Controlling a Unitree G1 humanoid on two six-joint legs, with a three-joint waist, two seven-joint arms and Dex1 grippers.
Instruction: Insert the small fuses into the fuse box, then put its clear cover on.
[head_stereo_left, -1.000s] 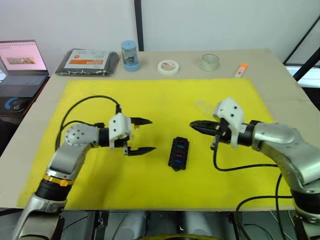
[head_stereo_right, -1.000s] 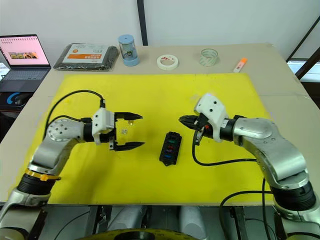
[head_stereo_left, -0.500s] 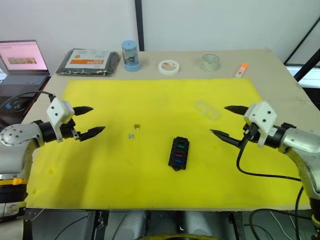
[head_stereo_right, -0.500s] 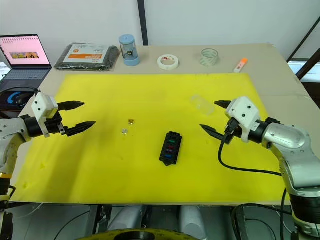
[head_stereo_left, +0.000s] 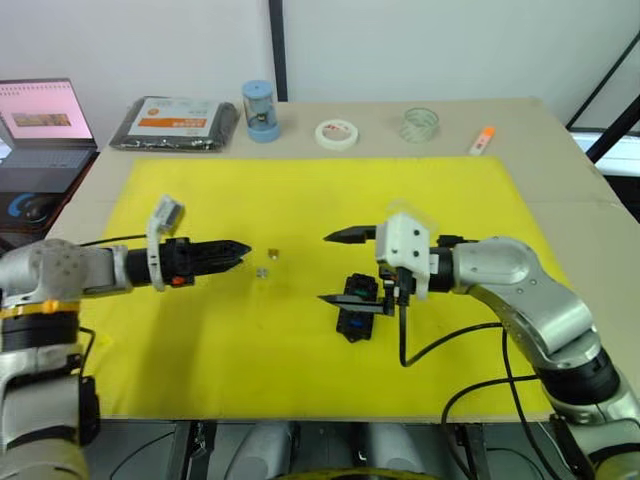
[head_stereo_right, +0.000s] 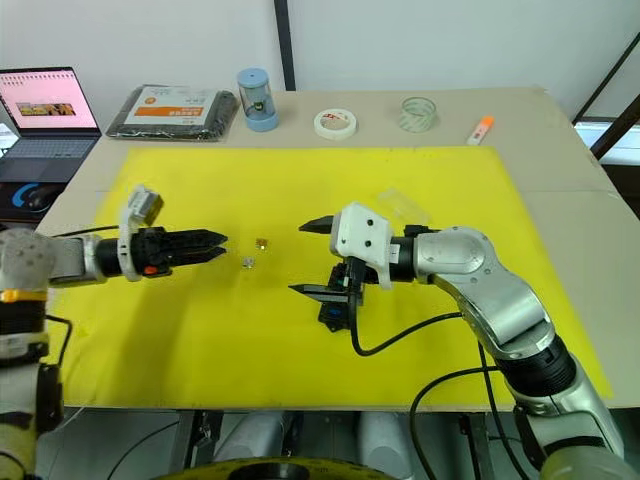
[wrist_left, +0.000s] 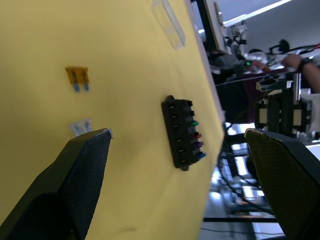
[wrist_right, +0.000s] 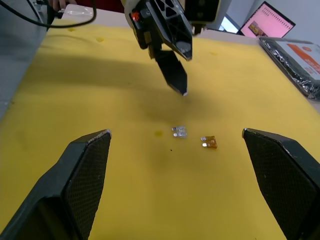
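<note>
Yellow foam mat (head_stereo_left: 300, 200) spread over a beige tabletop (head_stereo_left: 560, 150), white wall behind. Along the far edge: black packet with an orange label (head_stereo_left: 175, 124), blue cylindrical canister (head_stereo_left: 258, 110), white tape roll (head_stereo_left: 337, 133), clear round tape roll (head_stereo_left: 419, 124), small orange-capped marker (head_stereo_left: 482, 140). Open laptop with a pinkish screen (head_stereo_left: 38, 120) off the table's left side.

Small black rectangular fuse box (head_stereo_right: 338, 300) lying mid-mat, partly behind the right gripper (head_stereo_left: 348, 268), whose two black fingers stand wide apart, empty, one beyond the box's far end and one across its middle. Left gripper (head_stereo_left: 238, 252) hovering just left of two loose fuses, fingers nearly overlapping as seen from the head. Orange-brown blade fuse (head_stereo_left: 274, 254) and pale grey blade fuse (head_stereo_left: 262, 271) lying close together on the mat, well left of the box. Transparent rectangular cover (head_stereo_right: 403, 206) resting on the mat behind the right arm, faint against the yellow.

From the left wrist: fingers clearly spread, nothing between them; four coloured fuses visible seated along one row of the box, teal, red, purple, blue; cluttered room with equipment beyond the table's edge, plus a person's forearm (wrist_left: 305, 65). From the right wrist: both loose fuses lying flat, prongs visible, left gripper's tip above and just short of the grey one.
</note>
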